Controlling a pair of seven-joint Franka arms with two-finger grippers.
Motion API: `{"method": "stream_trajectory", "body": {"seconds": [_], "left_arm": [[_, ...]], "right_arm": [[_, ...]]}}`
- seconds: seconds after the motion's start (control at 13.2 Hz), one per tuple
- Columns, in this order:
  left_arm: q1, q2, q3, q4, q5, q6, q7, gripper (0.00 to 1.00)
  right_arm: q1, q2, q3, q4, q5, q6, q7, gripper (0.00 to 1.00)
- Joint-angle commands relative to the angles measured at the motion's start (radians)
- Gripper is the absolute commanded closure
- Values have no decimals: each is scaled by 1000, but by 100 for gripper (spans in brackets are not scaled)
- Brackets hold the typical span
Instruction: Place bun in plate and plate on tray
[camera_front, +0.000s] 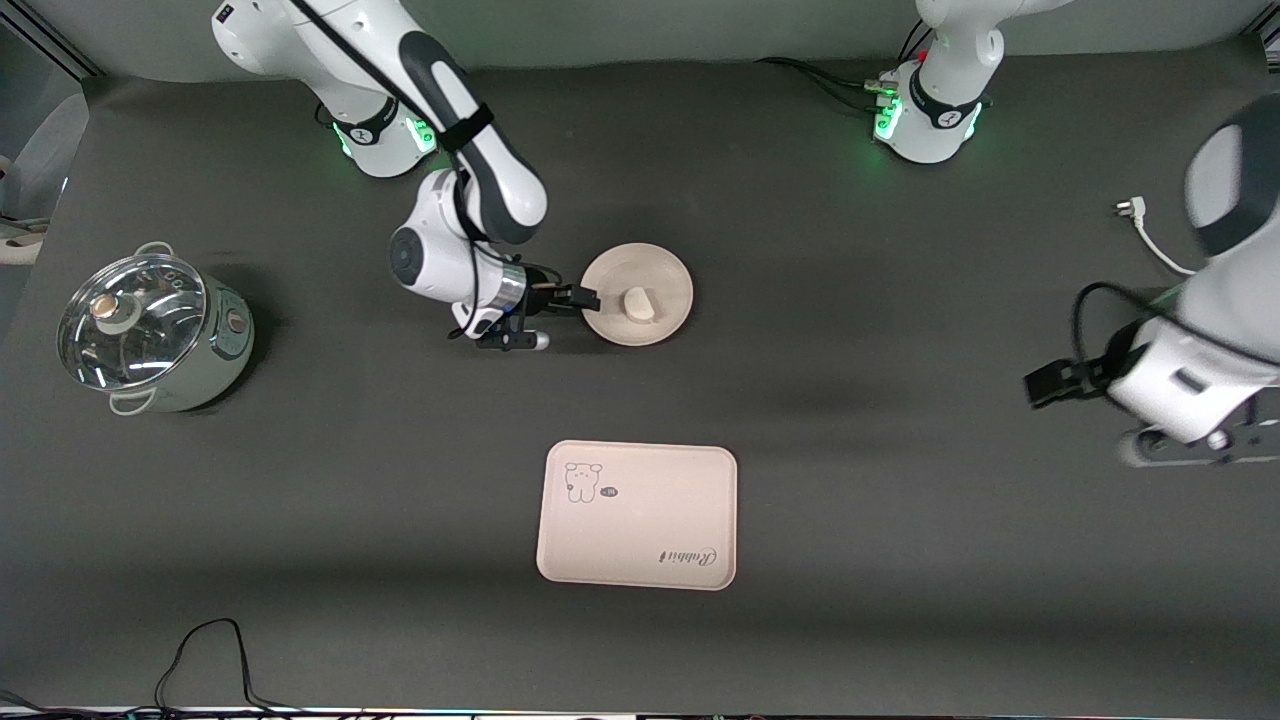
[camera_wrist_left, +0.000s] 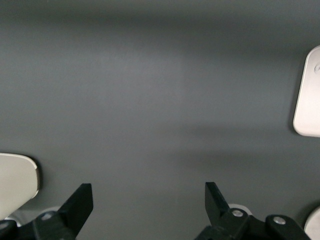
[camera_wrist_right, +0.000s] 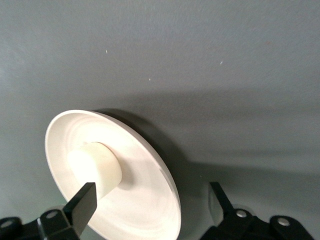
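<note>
Covering the table (camera_front: 860, 420): dark grey mat.

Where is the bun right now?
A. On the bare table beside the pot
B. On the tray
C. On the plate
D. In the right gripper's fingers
C: the bun lies on the plate, with the open right gripper at the plate's rim.
</note>
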Motion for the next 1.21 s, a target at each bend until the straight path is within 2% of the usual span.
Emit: {"method": "stream_trajectory", "body": {"seconds": [0.0,0.08,0.15,0.3,0.45,0.53,0.68,0.76,0.83,1.06,1.14], "left_arm": [[61,-194,-3,-255,-43,113,83,0],[69,-232,-3,-322,-46,167,83,0],[71,-254,-1,-367,-49,207,83,0],[74,-271,8,-396,-102,229,83,0],[74,-279,12,-398,-106,227,79,0],[75,-277,12,-398,-106,227,77,0],[74,-273,14,-390,-104,227,80,0],[72,-273,12,-384,-104,227,80,0],[72,-268,12,-381,-104,226,80,0],[72,-265,11,-360,-103,217,83,0],[72,-265,12,-352,-103,213,85,0]], "right_arm": [[43,25,-10,1,26,59,14,3],[49,33,-10,1,41,71,14,4],[51,36,-10,1,69,71,3,10],[52,37,-10,1,80,71,1,23],[52,39,-10,1,81,71,3,43],[52,39,-10,1,83,73,6,49],[54,45,-5,1,105,91,9,54],[83,51,-5,1,147,106,3,59],[106,60,-7,3,177,132,0,67],[110,66,-5,3,187,151,-2,98],[110,65,-5,3,187,151,-2,100]]}}
